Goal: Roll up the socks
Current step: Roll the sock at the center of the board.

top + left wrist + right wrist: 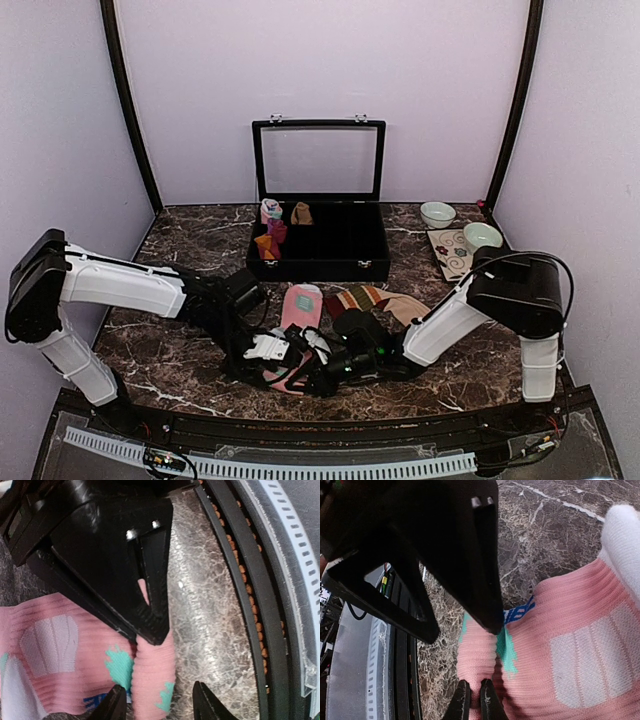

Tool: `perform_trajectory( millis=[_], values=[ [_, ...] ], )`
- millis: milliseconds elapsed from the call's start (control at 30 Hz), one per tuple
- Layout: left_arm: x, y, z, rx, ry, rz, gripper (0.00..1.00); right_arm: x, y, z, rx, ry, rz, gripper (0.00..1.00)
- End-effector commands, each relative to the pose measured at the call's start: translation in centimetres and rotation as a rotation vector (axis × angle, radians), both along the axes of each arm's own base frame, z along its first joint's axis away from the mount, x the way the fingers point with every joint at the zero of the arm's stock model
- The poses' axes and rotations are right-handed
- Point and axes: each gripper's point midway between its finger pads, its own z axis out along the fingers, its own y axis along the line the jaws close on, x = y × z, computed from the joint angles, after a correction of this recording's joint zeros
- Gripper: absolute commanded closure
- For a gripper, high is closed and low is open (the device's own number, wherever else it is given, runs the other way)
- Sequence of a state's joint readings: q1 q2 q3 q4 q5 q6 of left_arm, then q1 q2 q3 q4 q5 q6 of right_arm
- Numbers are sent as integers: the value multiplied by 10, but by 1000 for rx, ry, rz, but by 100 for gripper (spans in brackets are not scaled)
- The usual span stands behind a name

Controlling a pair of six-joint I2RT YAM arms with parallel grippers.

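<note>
The pink sock [301, 303] with mint and white pattern and a blue band lies flat near the table's front, its near end folded into a small roll [152, 675]. My left gripper [159, 704] is open and straddles that roll, with its right finger clear of the fabric. My right gripper [475, 704] is shut, pinching the rolled pink edge [477, 660] from the other side. In the top view both grippers, left [283, 360] and right [314, 377], meet over the sock's near end. The striped sock [366, 297] with a tan foot lies just right of the pink one.
An open black case [318, 268] stands behind the socks with small rolled bundles [270, 236] in its left end. Two bowls [437, 213] [482, 235] and a patterned mat [452, 252] sit at the back right. The black front rail [250, 595] runs close by the roll.
</note>
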State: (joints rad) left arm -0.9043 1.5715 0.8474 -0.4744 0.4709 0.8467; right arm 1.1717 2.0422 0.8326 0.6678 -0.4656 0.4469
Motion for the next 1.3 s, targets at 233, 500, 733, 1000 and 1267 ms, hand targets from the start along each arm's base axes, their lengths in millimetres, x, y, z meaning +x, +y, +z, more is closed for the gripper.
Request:
perform_trajectory(
  millis=[233,500,733,1000,1267],
  values=[
    [3,0,-27,38,-140,-46,62,-25,-70,-101,-377,206,-45,94],
    [15,-9,2,-1,-192,16,46,-25,-70,-102,-388,207,-39,94],
    [-7,-8,15,-27,-77,6,51,-29,-77,-105,-406,242,-45,94],
    [-17,1,5,-34,-97,-94,61,-30,-77,-109,-417,284,-53,94],
    [-13,-3,2,-43,-113,-97,63,-29,-80,-112,-423,300,-56,94]
  ],
)
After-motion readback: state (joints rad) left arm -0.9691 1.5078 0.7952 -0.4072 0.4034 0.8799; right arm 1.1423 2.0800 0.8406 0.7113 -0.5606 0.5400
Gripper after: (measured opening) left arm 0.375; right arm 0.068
